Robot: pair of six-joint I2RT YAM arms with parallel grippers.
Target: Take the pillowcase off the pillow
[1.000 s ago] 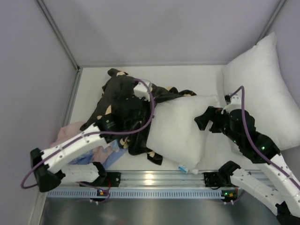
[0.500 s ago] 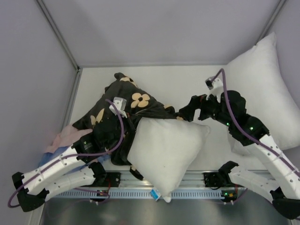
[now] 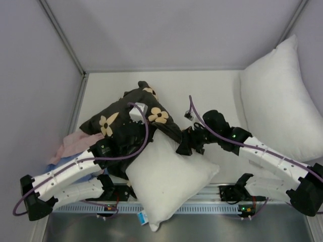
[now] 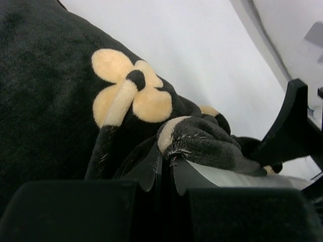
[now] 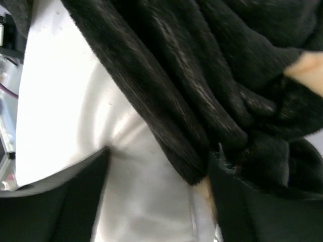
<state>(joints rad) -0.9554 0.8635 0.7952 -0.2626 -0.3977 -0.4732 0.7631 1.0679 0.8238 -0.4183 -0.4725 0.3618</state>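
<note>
The black plush pillowcase [image 3: 126, 118] with tan flowers lies bunched at the left middle, still over the far end of the white pillow [image 3: 169, 176]. The pillow's blue-and-white tag [image 3: 142, 218] hangs over the near rail. My left gripper [image 3: 141, 130] is shut on a fold of the pillowcase [image 4: 202, 143], its fingertips [image 4: 151, 169] pinched together. My right gripper [image 3: 184, 145] is open at the pillowcase's edge. In the right wrist view its fingers [image 5: 83, 189] straddle the white pillow [image 5: 146, 201] and the black hem [image 5: 181, 116].
A second plain white pillow [image 3: 280, 101] leans against the right wall. Pink [image 3: 75, 143] and light-blue [image 3: 56, 162] cloths lie at the left under my left arm. Grey walls enclose the table; a metal rail [image 3: 202, 206] runs along the near edge.
The pillow has slid toward the near edge and left, its tag now over the rail. The pillowcase has bunched up further off it. My right gripper swung from the right to the pillowcase's edge.
</note>
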